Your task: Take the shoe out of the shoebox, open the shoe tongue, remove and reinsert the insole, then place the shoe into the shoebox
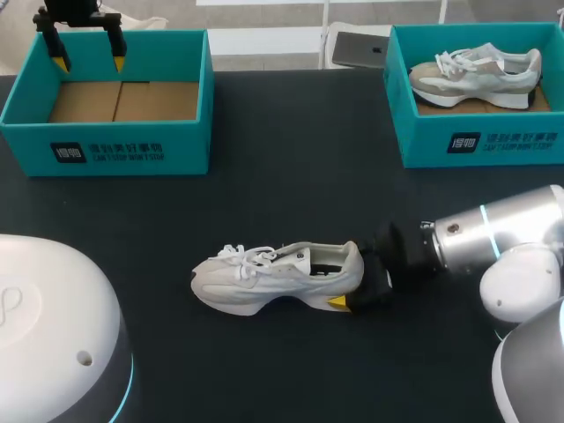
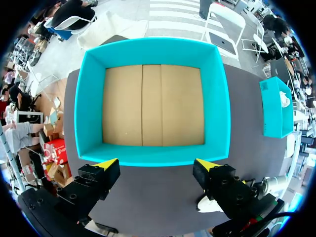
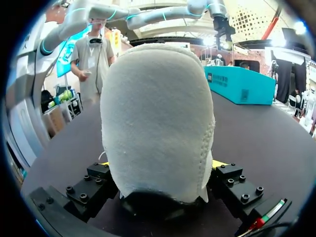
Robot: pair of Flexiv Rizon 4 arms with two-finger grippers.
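Shoe: the white lace-up sneaker (image 1: pixel 278 278) lies upright on its sole in the middle of the black table (image 1: pixel 291 132), toe toward my left, well apart from both boxes.
Hold: the right gripper (image 1: pixel 357 284) is closed on the heel, one finger on each side of it.
Handling: likely light, with a soft fabric upper that gives under pressure and a firmer sole. The heel counter looks the stiffest place to pinch. The tongue and laces are floppy.
Left arm: the left gripper (image 1: pixel 86 62) hangs over the empty teal cardboard shoebox (image 1: pixel 159 150), fingers spread, holding nothing.
Other box: a second teal shoebox (image 1: pixel 529 145) at far right holds a grey-and-beige sneaker (image 1: pixel 476 75).
Hidden: the insole is lost in the dark collar. In the right wrist view the heel (image 3: pixel 158 113) covers most of both fingertips. In the head view the far finger is out of sight.
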